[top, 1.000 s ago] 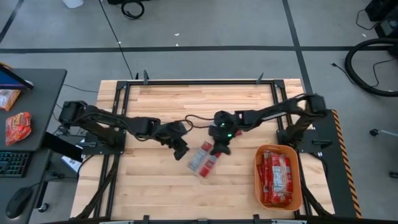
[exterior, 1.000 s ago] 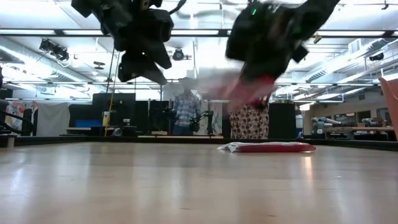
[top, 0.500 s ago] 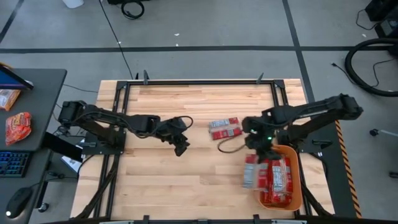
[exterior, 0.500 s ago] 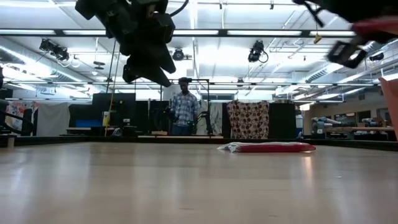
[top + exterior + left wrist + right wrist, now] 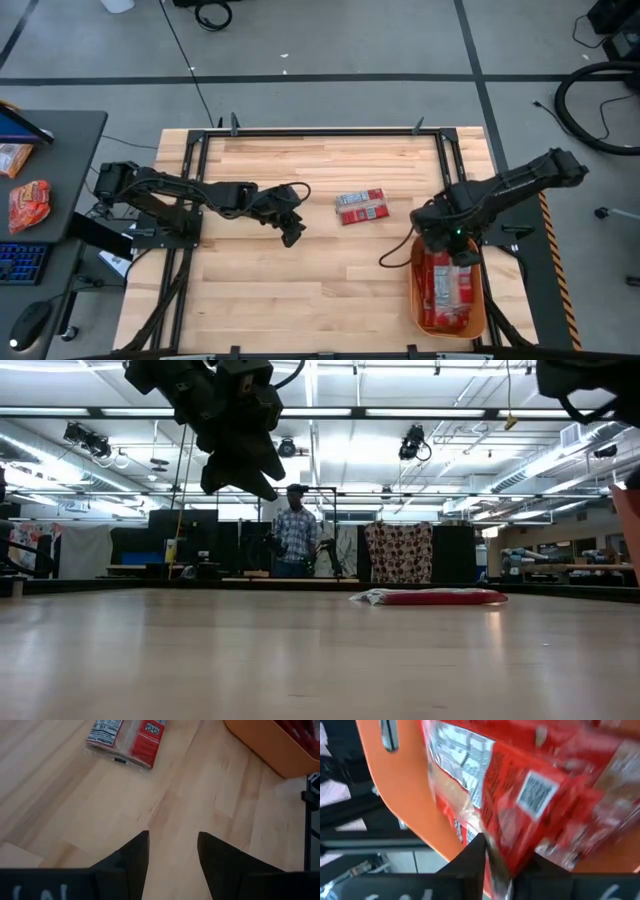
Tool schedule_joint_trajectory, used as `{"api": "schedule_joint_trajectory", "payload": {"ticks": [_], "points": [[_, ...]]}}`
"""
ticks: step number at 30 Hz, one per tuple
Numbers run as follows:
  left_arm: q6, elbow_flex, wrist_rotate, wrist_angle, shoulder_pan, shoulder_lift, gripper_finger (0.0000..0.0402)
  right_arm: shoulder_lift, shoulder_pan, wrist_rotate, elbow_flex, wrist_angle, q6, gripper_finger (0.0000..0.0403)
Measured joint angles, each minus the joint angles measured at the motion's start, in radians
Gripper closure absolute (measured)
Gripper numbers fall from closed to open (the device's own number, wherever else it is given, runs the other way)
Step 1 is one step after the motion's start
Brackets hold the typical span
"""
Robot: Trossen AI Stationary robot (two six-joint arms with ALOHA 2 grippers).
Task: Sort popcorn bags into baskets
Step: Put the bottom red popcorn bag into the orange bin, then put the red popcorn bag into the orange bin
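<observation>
Right tool (image 5: 452,243): over the orange basket (image 5: 417,295) by the bench's right edge; we see its fingers pinching a red popcorn packet (image 5: 530,810). Left tool (image 5: 291,232): spread, empty, mid-bench.

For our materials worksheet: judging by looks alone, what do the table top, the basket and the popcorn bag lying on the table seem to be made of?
Table top: pale wood planks, smooth; visible grain and seams.
Orange basket: probably moulded plastic; uniform colour, rounded corners.
Popcorn bag: seemingly thin, glossy plastic film, red with white-grey printed panels.
</observation>
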Motion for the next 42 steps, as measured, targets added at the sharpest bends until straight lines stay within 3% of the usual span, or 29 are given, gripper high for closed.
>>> {"api": "schedule_joint_trajectory", "payload": {"ticks": [8,17,20,24,26,35,42], "points": [[0.001,0.000,0.000,0.005,0.000,0.000,0.0230,0.003,0.016,0.061,0.029,-0.144,0.049,0.0271],[0.026,0.000,-0.012,0.025,0.001,0.000,0.0230,0.024,0.014,0.253,0.245,-0.288,0.201,0.0214],[0.027,0.000,-0.052,0.051,0.001,0.000,0.0230,0.028,0.013,0.385,0.333,-0.233,0.254,0.0207],[0.027,0.000,-0.084,0.071,0.001,0.000,0.0230,0.034,0.000,0.692,0.417,-0.124,0.311,0.0208],[0.026,0.000,-0.086,0.073,0.001,0.000,0.0230,0.036,-0.033,0.785,0.422,-0.031,0.316,0.0211],[-0.038,0.000,-0.080,0.071,-0.009,0.000,0.0230,0.173,-0.261,0.780,0.230,0.405,0.302,0.0225],[-0.134,0.000,0.020,0.011,-0.019,0.000,0.0230,0.385,-0.399,0.753,0.140,0.681,0.367,0.0221]]}}
